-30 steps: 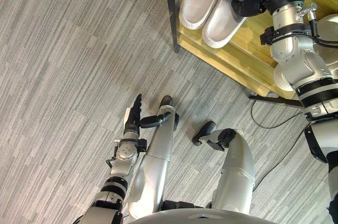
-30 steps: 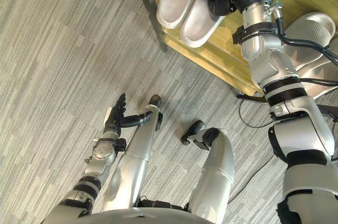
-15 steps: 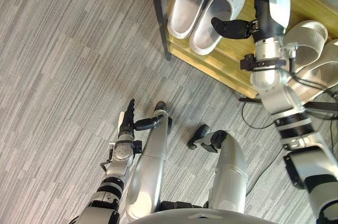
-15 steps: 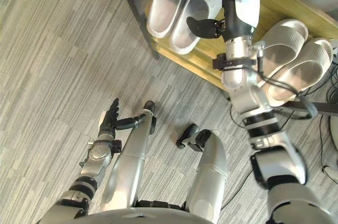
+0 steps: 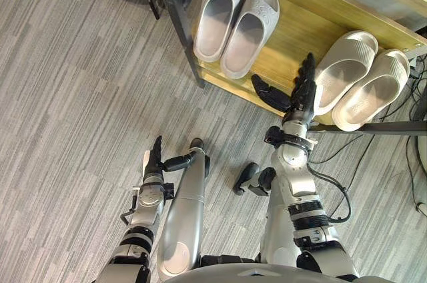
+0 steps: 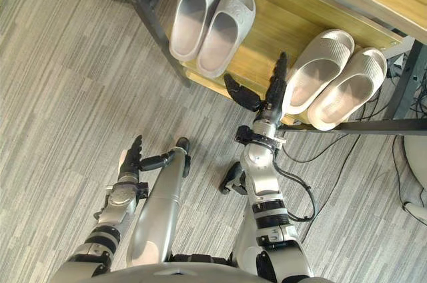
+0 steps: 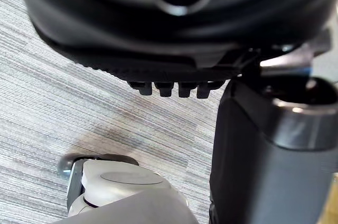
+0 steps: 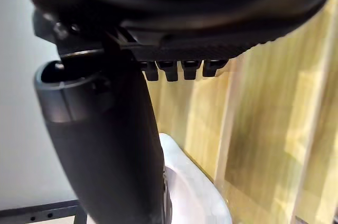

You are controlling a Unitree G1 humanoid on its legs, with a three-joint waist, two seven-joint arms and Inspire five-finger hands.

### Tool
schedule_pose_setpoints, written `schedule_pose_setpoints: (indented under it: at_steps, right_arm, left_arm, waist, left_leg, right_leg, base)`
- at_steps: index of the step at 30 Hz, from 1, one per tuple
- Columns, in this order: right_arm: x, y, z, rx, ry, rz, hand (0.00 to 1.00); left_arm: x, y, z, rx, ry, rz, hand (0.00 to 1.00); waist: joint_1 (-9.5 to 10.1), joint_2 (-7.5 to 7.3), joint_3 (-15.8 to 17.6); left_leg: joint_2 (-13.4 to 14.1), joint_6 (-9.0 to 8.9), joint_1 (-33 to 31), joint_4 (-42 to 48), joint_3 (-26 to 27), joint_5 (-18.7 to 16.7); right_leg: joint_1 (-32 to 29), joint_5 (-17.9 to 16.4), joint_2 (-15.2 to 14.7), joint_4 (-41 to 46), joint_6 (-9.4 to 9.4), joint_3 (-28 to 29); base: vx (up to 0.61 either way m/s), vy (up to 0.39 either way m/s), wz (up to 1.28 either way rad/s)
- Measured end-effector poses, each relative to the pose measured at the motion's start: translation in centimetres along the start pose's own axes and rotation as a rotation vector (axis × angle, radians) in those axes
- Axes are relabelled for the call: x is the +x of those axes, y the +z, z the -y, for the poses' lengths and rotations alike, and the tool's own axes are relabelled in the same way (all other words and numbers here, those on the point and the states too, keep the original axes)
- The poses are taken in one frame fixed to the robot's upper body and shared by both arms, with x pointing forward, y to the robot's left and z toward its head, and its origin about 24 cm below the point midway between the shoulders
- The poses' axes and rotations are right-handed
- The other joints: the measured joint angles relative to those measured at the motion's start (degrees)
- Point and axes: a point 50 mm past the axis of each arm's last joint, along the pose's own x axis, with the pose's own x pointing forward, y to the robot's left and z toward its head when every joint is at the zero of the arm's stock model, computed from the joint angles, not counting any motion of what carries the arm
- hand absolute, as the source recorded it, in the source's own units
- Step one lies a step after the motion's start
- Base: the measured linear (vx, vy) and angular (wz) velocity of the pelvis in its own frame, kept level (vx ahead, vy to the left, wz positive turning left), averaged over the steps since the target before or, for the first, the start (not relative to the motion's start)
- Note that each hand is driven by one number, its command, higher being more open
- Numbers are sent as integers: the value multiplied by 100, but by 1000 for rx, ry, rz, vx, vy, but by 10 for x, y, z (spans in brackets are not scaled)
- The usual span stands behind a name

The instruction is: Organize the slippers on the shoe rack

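Since grey slipper pair (image 5: 233,21) and beige slipper pair (image 5: 357,79) both lie matched, toes inward, on shoe rack shelf (image 5: 293,33), tidying looks near done. Right hand (image 5: 298,93) hovers between pairs at shelf edge, fingers straight, empty. Left hand (image 5: 155,156) idle, fingers straight, low over floor (image 5: 80,96).

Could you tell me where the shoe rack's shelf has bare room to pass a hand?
Bare wood of the shelf lies between the grey pair and the beige pair; the open right hand hovers at its front. Crowded: the end by the black post, and the beige pair's end. The left hand hangs open over the floor.
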Motion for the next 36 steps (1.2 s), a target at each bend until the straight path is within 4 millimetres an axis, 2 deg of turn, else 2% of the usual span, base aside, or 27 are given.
schedule_pose_setpoints:
  at_steps: [7,11,18,23,30,36]
  right_arm:
    - [6,-4,-3,162,61,-42,100]
    - [18,-3,-11,149,122,-46,100]
    - [30,2,-35,104,248,-56,100]
    - [39,-2,-23,52,209,-77,100]
    - [51,3,-21,7,206,-80,100]
    - [53,3,-15,-19,210,-89,100]
  left_arm:
    - [0,-3,0,0,12,-14,100]
    - [0,-2,3,-7,7,-11,100]
    - [-1,3,21,-42,-29,-4,100]
    - [-6,-7,31,-46,-74,-36,100]
    - [-8,-11,30,-43,-75,-45,100]
    - [-9,-16,30,-38,-86,-68,100]
  waist:
    - [33,2,-8]
    - [57,17,-30]
    - [186,179,-116]
    - [273,389,-273]
    - [293,451,-319]
    - [289,503,-387]
  left_leg:
    - [9,-5,189,-202,36,21]
    - [-2,-15,286,-310,22,44]
    - [-65,-47,331,-449,-82,114]
    - [-90,-45,378,-503,-120,142]
    - [-73,-114,408,-723,-194,326]
    - [-1,-129,432,-749,-175,350]
  right_leg:
    - [222,48,-1,-210,-10,-68]
    - [318,48,-2,-294,-9,-109]
    - [429,46,-34,-382,-12,-254]
    - [516,45,-50,-419,-12,-319]
    - [516,46,-50,-441,-76,-430]
    - [541,76,6,-494,-127,-440]
  base:
    - [15,31,3]
    - [23,11,3]
    - [24,10,10]
    - [6,18,4]
    - [-8,-19,7]
    - [7,7,-1]
